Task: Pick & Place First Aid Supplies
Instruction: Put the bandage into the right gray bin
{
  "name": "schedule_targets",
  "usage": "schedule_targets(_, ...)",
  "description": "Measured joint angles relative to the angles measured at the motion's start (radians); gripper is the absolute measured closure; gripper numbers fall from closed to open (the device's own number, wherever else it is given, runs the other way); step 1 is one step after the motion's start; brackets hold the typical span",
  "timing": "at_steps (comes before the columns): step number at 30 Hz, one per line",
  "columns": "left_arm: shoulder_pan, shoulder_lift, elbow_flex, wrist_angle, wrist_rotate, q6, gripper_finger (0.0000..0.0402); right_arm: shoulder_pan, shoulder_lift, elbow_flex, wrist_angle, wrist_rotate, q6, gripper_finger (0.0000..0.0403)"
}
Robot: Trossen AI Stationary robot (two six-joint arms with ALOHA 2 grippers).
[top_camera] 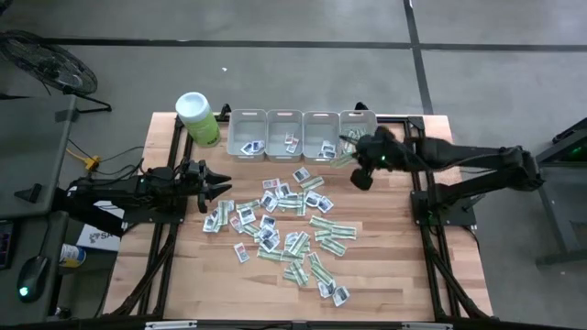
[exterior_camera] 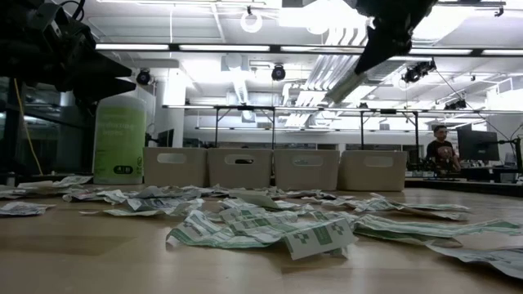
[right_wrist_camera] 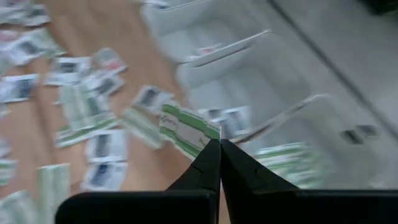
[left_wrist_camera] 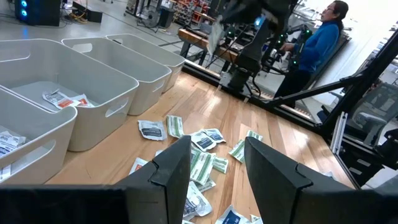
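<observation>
Many first aid packets (top_camera: 284, 229), white squares and green-and-white strips, lie loose on the wooden table (top_camera: 394, 275). My right gripper (right_wrist_camera: 219, 144) is raised above the table's far right, in front of the grey bins, shut on one green-and-white strip (right_wrist_camera: 185, 129). The low view shows that strip (exterior_camera: 346, 86) slanting down from the gripper (exterior_camera: 369, 60), well clear of the table. My left gripper (top_camera: 216, 188) waits at the table's left side, level and open, its fingers (left_wrist_camera: 177, 165) around nothing. My right gripper pinches one end of the green-and-white strip (right_wrist_camera: 205, 138) between its two fingertips. The fingers slant down from the table's right side. The strip sticks out past the tips and hangs slanting below them, lifted clear of the table.
Four grey bins (top_camera: 284, 134) stand in a row along the far edge, each with a few packets inside. A lime-green canister (top_camera: 198, 119) with a white lid stands left of them. A person (left_wrist_camera: 314, 43) is in the room beyond the table.
</observation>
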Motion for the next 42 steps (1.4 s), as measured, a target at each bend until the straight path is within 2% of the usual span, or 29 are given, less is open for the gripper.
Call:
schedule_targets(4,0.000,0.000,0.000,0.000,0.000,0.000,0.0252,-0.062,0.000,0.048,-0.050,0.070,-0.050,0.0403)
schedule_targets(11,0.000,0.000,0.000,0.000,0.000,0.000,0.0252,-0.206,0.002,-0.006,-0.034,0.077,-0.080,0.0403)
schedule_targets(15,0.000,0.000,0.000,0.000,0.000,0.000,0.0252,-0.289,0.003,-0.101,0.067,0.049,-0.075,0.0403)
schedule_targets(24,0.000,0.000,0.000,0.000,0.000,0.000,0.0252,-0.442,0.003,-0.308,0.378,0.045,0.052,0.0403)
schedule_targets(29,0.000,0.000,0.000,0.000,0.000,0.000,0.0252,-0.481,0.003,-0.428,0.518,0.037,0.160,0.0403)
schedule_targets(34,0.000,0.000,0.000,0.000,0.000,0.000,0.0252,-0.493,0.003,-0.524,0.647,-0.021,0.206,0.0403)
schedule_targets(42,0.000,0.000,0.000,0.000,0.000,0.000,0.0252,-0.493,0.003,-0.587,0.691,-0.045,0.216,0.0403)
